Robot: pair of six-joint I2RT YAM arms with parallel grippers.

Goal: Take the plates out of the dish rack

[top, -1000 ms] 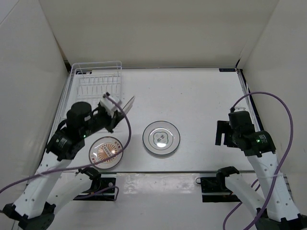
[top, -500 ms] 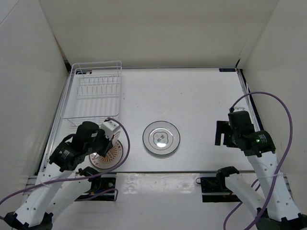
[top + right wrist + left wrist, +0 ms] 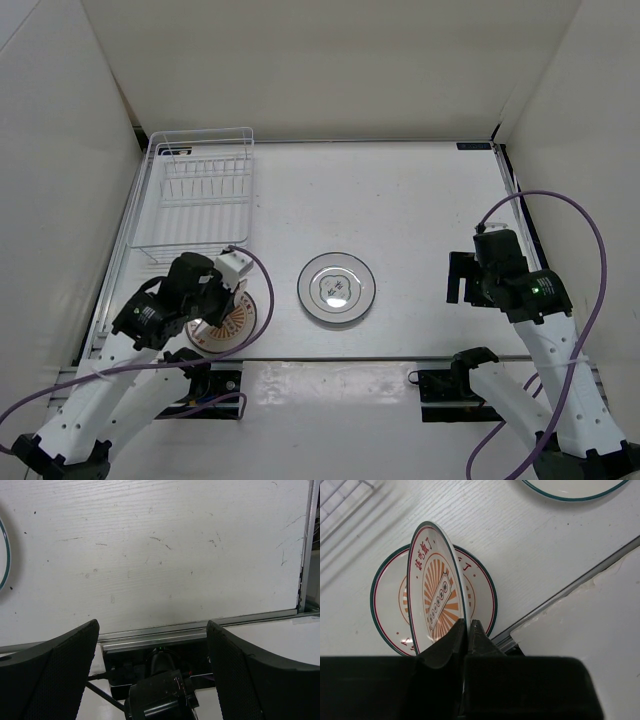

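**Orange plate pinched on edge over its twin: a careless release could crack both.**

The left claw is squeezed fully shut on the rim of an orange-patterned plate. It holds that plate upright and tilted over a second orange plate, which lies flat near the front edge of the counter; whether the two touch I cannot tell. Released at this tilt, the held plate would likely drop rim-first, strike the one below, or skid toward the front rail. The thin-rim grip could also slip. The white plate lies flat mid-counter, and the dish rack stands far left with no plate showing. The right claw gapes wide, holding nothing.
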